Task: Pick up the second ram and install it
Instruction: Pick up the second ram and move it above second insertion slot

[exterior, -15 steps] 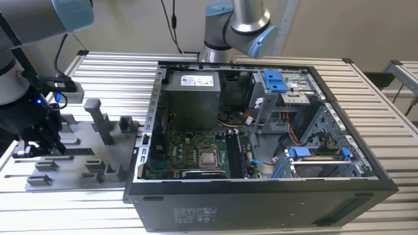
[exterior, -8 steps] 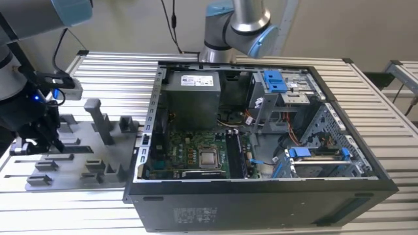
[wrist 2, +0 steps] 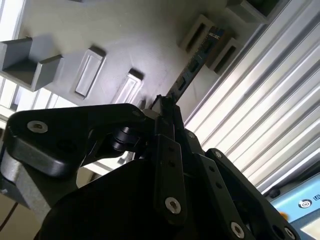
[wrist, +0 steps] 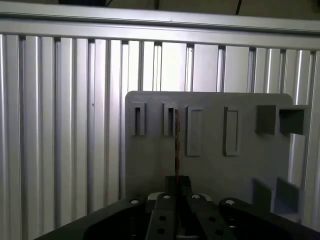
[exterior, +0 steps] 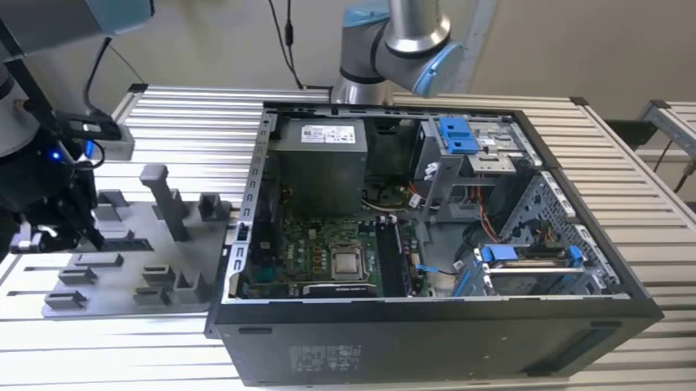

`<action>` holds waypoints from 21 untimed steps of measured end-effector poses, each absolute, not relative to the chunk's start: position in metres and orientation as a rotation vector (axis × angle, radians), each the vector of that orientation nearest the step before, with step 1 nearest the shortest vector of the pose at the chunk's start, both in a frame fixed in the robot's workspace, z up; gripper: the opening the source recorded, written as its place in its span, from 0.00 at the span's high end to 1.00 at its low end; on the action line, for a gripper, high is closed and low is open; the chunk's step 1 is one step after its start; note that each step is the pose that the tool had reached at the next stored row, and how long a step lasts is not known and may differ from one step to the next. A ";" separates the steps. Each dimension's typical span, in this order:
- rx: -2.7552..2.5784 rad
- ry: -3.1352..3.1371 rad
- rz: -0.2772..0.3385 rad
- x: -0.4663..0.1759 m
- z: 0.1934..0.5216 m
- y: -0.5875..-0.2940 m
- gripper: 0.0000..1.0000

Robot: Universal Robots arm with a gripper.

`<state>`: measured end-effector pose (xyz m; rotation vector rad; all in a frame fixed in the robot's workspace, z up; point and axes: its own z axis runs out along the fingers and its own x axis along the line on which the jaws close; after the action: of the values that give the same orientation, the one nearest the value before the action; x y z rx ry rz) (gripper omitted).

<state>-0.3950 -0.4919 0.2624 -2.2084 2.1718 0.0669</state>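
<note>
The second ram [wrist: 176, 145] is held above the grey plastic tray [wrist: 150, 160], a thin dark stick with one end free. In the second wrist view the ram [wrist 2: 192, 65] runs from that free end over the tray [wrist 2: 100, 25] down to my fingertips. My gripper [wrist: 177, 184] is shut on the near end of the stick; the black fingers [wrist 2: 161, 150] pinch it from both sides. In the exterior view my gripper [exterior: 65, 240] hangs low over the tray [exterior: 114, 281] at the view's left.
The open computer case [exterior: 435, 326] lies to the exterior view's right of the tray, with its motherboard [exterior: 315, 252] and memory slots [exterior: 397, 252] facing up. Grey upright posts [exterior: 163, 199] rise from the tray close to my gripper. A ribbed aluminium table [wrist: 60, 125] carries everything.
</note>
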 end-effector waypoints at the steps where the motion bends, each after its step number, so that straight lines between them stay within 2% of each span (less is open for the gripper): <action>1: -2.208 2.172 0.067 -0.395 0.263 -0.492 0.86; 21: -2.208 2.172 0.067 -0.395 0.279 -0.492 0.86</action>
<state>-0.3950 -0.4919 0.2792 -2.2083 2.1717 0.0671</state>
